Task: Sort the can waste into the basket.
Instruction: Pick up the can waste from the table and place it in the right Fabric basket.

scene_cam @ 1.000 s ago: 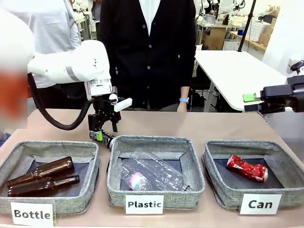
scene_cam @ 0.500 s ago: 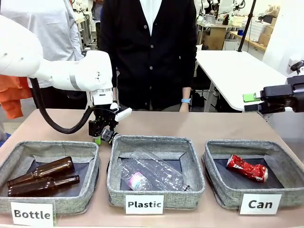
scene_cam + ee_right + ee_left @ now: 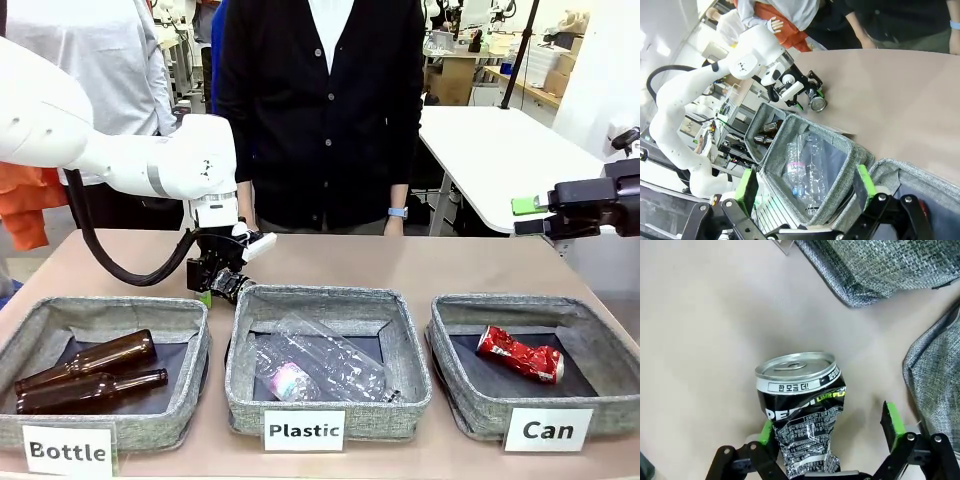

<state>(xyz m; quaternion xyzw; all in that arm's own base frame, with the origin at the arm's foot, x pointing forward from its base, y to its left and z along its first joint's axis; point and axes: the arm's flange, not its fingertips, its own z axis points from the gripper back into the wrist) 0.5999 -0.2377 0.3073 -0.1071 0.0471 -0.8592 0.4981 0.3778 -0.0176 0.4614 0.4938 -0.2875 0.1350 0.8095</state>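
Observation:
A crushed black can [image 3: 799,407] with a silver top lies on the tan table, behind the gap between the Bottle and Plastic bins. My left gripper [image 3: 828,420] straddles it, jaws open: one green pad [image 3: 765,431] touches the can, the other pad [image 3: 892,421] stands clear of it. From the front, this gripper [image 3: 218,290] is down at the table and hides most of the can. The red crushed can [image 3: 520,355] lies in the grey basket [image 3: 600,345] labelled "Can". My right gripper [image 3: 522,217] hovers open and empty above the table's right end.
Two brown glass bottles [image 3: 85,370] lie in the Bottle bin [image 3: 30,320]. A clear plastic bottle [image 3: 320,365] lies in the Plastic bin [image 3: 320,295]. A person in a dark cardigan [image 3: 320,110] stands at the far edge, hands down. The right gripper [image 3: 805,187] looks over the bins.
My left gripper has come down and slightly right, from above the table to around the black can, and its jaws have narrowed a little. The right arm has not moved.

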